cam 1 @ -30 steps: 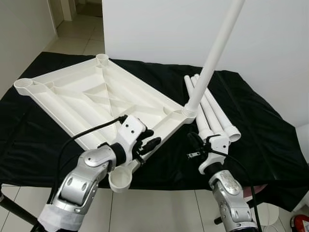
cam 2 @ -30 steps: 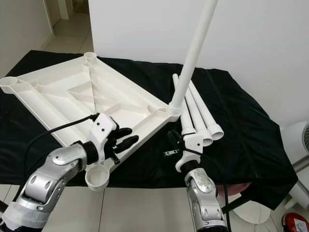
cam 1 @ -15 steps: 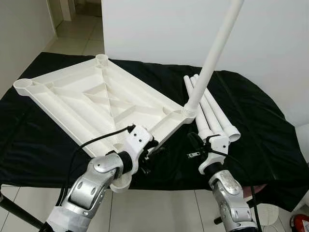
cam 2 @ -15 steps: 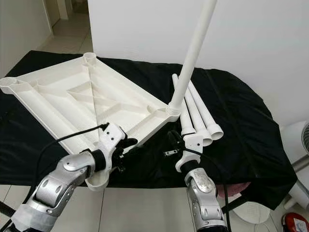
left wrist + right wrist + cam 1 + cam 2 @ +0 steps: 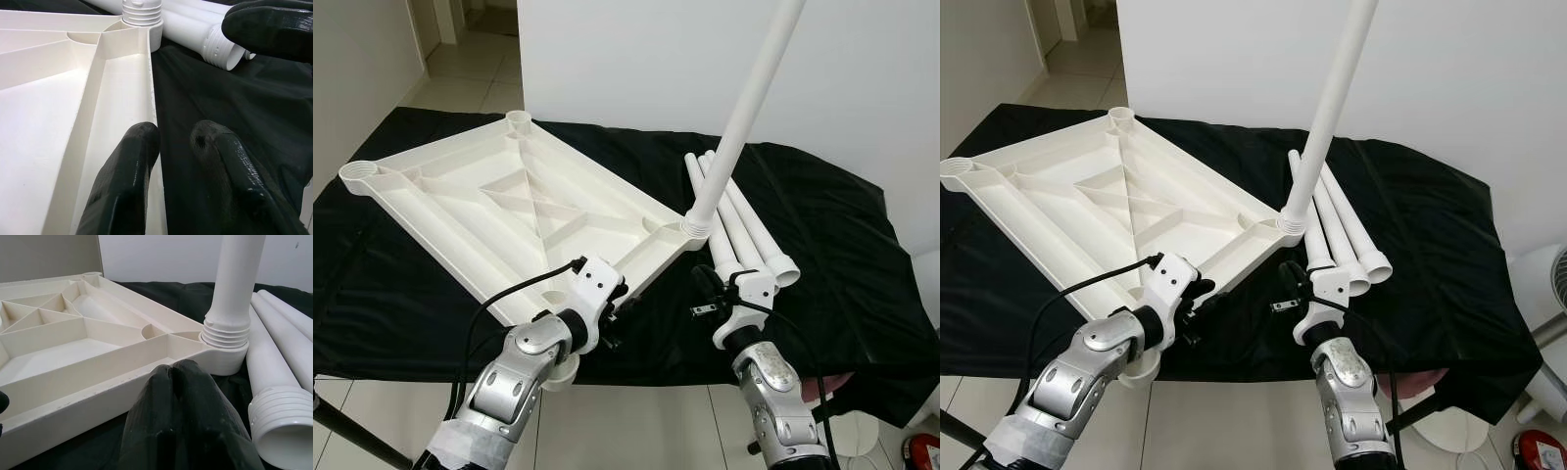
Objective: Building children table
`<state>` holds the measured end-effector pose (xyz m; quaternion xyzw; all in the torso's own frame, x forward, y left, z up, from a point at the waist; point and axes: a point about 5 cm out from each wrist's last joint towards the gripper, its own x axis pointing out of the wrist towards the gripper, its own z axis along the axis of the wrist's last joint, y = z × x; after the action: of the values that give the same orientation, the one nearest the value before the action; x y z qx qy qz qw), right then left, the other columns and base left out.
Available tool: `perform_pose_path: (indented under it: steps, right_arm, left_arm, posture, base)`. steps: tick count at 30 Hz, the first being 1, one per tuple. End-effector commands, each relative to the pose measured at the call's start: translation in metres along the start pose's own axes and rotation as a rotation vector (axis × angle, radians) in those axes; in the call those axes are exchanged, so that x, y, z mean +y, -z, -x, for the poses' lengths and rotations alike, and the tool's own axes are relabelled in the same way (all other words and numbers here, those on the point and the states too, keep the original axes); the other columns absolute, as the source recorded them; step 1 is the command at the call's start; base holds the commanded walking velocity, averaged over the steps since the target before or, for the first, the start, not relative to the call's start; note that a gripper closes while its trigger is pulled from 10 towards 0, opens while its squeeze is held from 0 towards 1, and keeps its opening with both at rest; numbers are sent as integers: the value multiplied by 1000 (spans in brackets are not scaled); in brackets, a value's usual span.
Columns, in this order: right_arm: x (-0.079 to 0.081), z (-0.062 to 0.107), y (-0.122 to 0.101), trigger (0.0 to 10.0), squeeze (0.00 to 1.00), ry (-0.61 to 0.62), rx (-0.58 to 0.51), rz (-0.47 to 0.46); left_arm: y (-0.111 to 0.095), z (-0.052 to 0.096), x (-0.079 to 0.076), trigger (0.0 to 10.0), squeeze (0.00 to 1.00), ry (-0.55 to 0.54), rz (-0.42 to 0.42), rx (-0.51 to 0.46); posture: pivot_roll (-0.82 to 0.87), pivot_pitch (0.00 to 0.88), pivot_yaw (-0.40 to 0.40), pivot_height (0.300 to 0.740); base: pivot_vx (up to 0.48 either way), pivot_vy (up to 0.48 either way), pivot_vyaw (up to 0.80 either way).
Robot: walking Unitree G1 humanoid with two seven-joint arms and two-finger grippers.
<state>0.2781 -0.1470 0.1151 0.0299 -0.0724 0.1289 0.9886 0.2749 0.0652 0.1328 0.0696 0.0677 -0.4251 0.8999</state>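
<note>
The left gripper [image 5: 171, 147] straddles the near rim of the upturned white tabletop [image 5: 499, 211] with fingers parted — one inside the rim, one over the black cloth [image 5: 822, 255]. The right gripper [image 5: 183, 377], fingers pressed together and holding nothing, hovers just before the corner socket — beyond it stands the screwed-in leg [image 5: 744, 117], with three loose legs [image 5: 744, 230] just beside.

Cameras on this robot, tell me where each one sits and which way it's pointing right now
Left eye view: on the head, looking forward and down at the upturned tabletop on the black cloth; both silver arms show.
Right eye view: the other head eye, same scene.
Left wrist view: along the left gripper, open at the tabletop's rim.
Right wrist view: along the right gripper, shut, toward the screwed-in leg.
Both wrist views share that leg's threaded base and the loose legs.
</note>
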Motion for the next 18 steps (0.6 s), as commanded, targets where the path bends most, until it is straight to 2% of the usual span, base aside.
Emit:
perform_pose_path:
  steps: [1,13,18]
  right_arm:
    - [-3,0,1,10000,0,15,4,7]
    - [-3,0,2,10000,0,14,5,7]
    - [-3,0,2,10000,0,14,4,8]
  left_arm:
    - [0,-3,3,10000,0,-29,-20,-1]
    - [4,-3,2,10000,0,-42,-9,6]
    - [8,-2,0,10000,0,-2,-15,33]
  posture:
    - [-10,0,-95,740]
    - [-7,0,-98,740]
    - [-6,0,-97,740]
  base:
    - [0,0,0]
    - [0,0,0]
    - [0,0,0]
